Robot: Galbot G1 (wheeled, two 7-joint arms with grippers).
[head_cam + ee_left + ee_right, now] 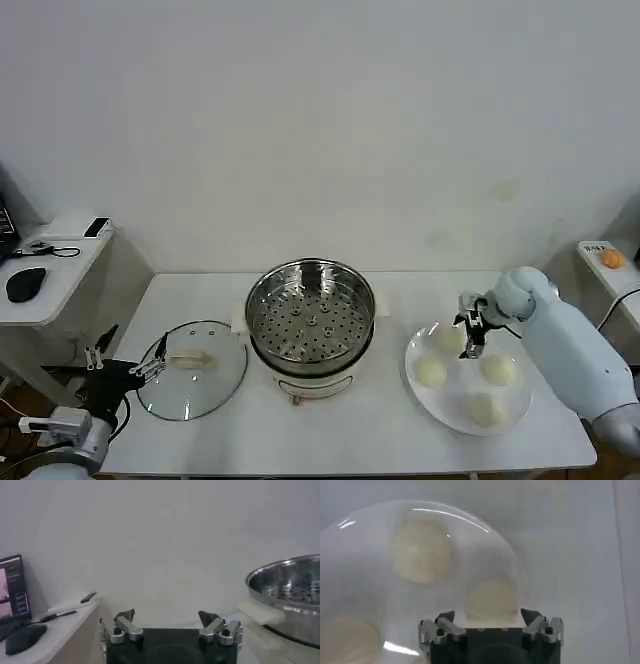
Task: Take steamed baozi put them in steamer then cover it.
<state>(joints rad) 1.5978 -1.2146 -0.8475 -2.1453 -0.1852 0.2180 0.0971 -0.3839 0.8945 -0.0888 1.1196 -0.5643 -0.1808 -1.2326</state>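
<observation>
Your right gripper [471,335] is hovering, fingers spread, over the plate's [452,412] far side above four baozi [430,373]. Left gripper [128,368] is idling released beside the cover [192,382], at the table's [360,440] left edge. Steamer [311,318] is sitting uncovered in the centre, bare table around it.

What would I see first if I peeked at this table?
Right in the middle sits the shiny steamer, a metal basket full of holes with nothing in it yet. On the robot's right, four steamed baozi sit on a white plate, and the right gripper hangs open just above them. On the left the cover lies flat on the table, with the left gripper open beside it.
</observation>
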